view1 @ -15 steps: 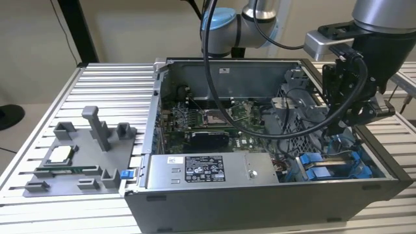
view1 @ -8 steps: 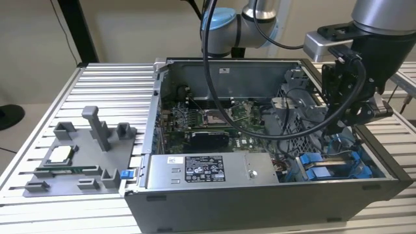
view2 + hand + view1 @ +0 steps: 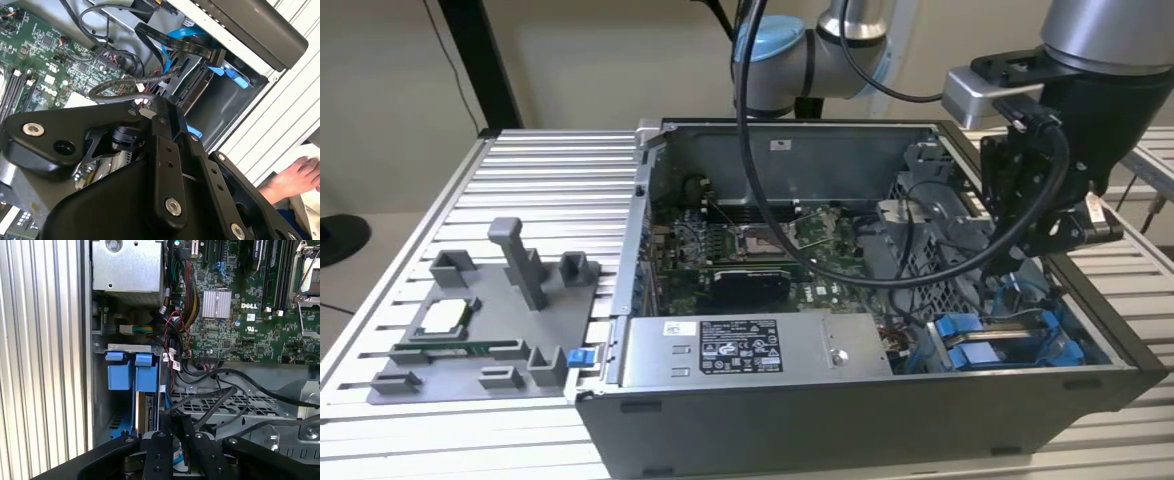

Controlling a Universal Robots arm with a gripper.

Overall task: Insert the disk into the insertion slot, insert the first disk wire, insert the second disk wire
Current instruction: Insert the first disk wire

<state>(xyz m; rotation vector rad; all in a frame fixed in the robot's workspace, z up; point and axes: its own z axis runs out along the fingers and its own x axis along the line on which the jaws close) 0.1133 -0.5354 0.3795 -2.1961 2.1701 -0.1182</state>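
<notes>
The disk (image 3: 148, 414) sits inside the insertion slot (image 3: 129, 347).

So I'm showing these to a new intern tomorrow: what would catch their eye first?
Probably the open computer case in the middle of the exterior view, with its green motherboard laid bare. Next comes the black tool, which hangs over the case at the exterior view's right, above the insertion slot with its bright blue tabs.
</notes>
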